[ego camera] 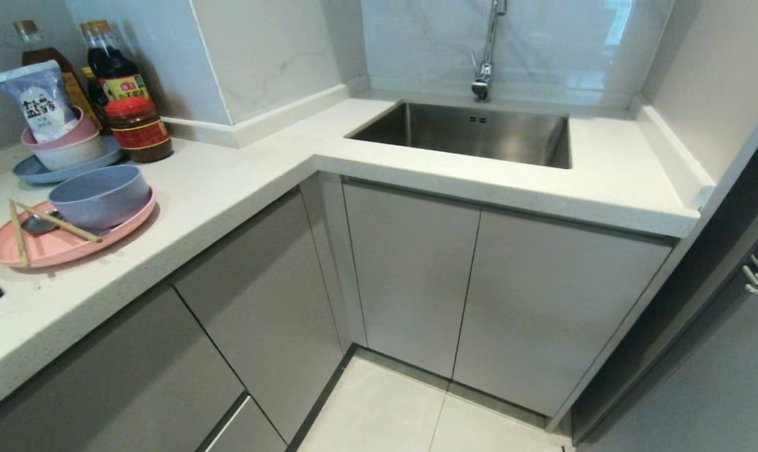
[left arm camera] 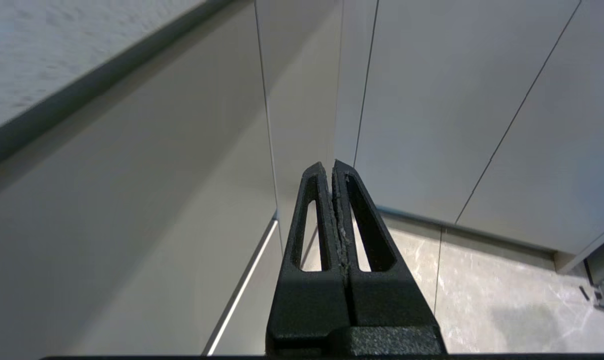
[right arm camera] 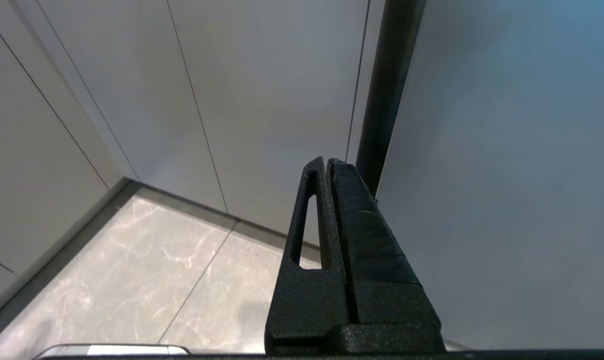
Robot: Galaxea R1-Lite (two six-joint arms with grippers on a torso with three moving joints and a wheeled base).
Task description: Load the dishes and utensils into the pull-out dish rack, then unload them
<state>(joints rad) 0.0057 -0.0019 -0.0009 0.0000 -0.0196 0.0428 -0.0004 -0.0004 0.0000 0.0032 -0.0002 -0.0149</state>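
On my head view, the white pouch (ego camera: pixel 40 100) bears dark Chinese characters I can't read for certain; it stands in the stacked pink and cream bowls (ego camera: pixel 65 147) on a blue-grey plate (ego camera: pixel 40 171). The soy bottle (ego camera: pixel 112 66) and red-lidded jar (ego camera: pixel 139 129) carry labels too small to read. On the worktop (ego camera: pixel 228 188), the salmon-pink plate (ego camera: pixel 59 245) holds the pale blue bowl (ego camera: pixel 100 196), chopsticks (ego camera: pixel 59 223) and spoon (ego camera: pixel 37 223). My left gripper (left arm camera: pixel 330 167) and right gripper (right arm camera: pixel 327 165) hang by the cabinet fronts, fingers pressed together, empty.
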